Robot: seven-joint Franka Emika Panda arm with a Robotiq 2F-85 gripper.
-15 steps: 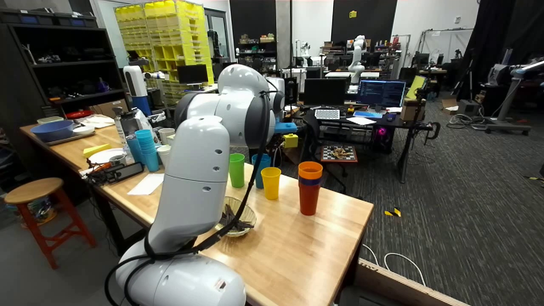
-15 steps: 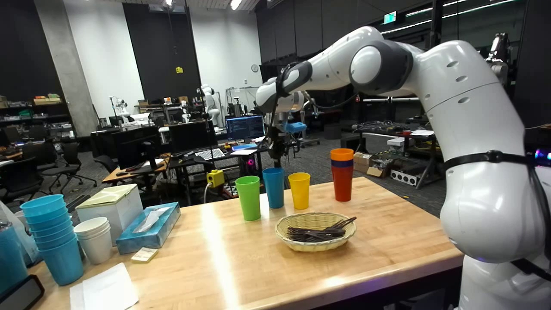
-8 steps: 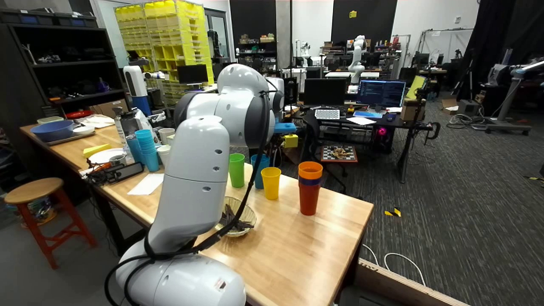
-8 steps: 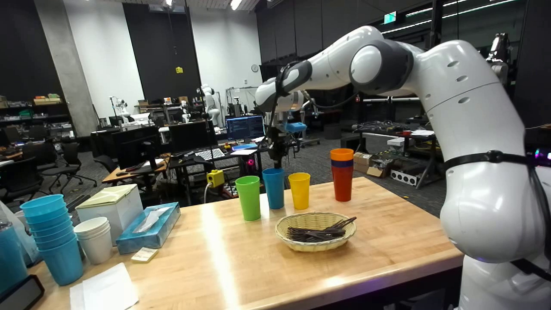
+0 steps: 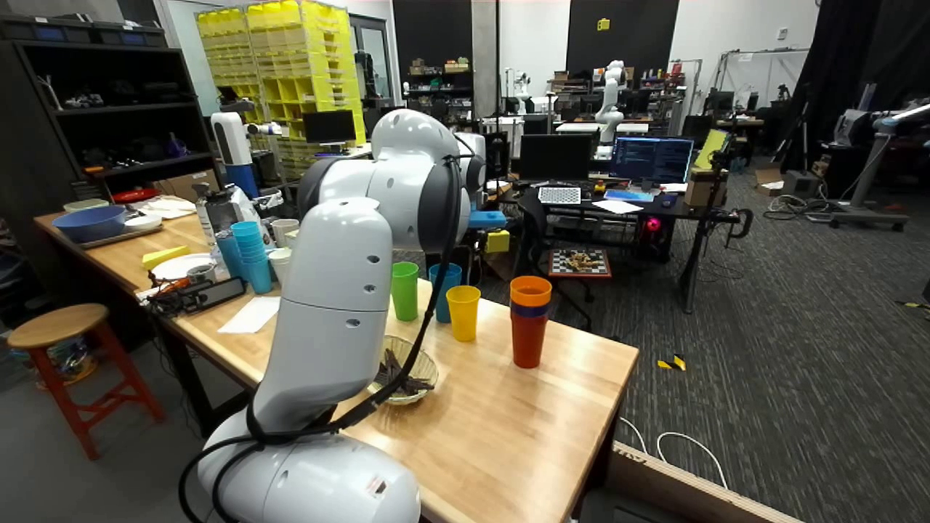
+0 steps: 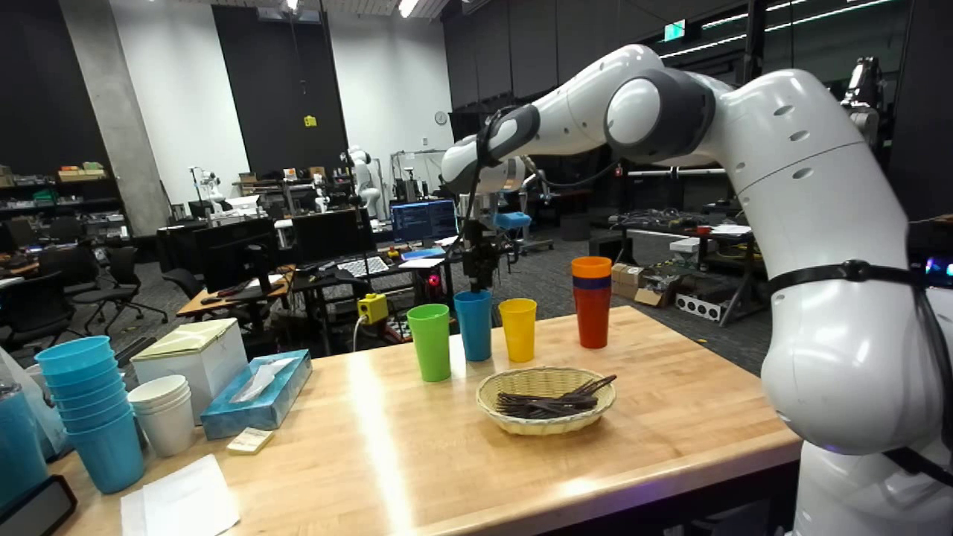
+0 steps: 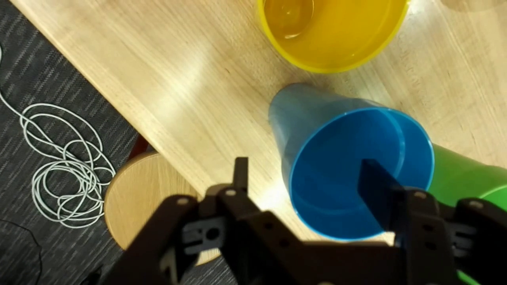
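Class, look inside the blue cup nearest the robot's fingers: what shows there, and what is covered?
In the wrist view, the blue cup shows only bare blue inside. One of the dark fingers covers part of the opening, so what lies behind is hidden.

The gripper [image 7: 304,166] is spread, one finger [image 7: 376,180] across the mouth of a blue tumbler [image 7: 340,154], the other outside its rim. A yellow tumbler [image 7: 340,35] and a green tumbler [image 7: 459,172] sit farther from the wooden table's [image 7: 206,103] edge; past it, a stool [image 7: 138,194] and coiled white cable [image 7: 77,170].
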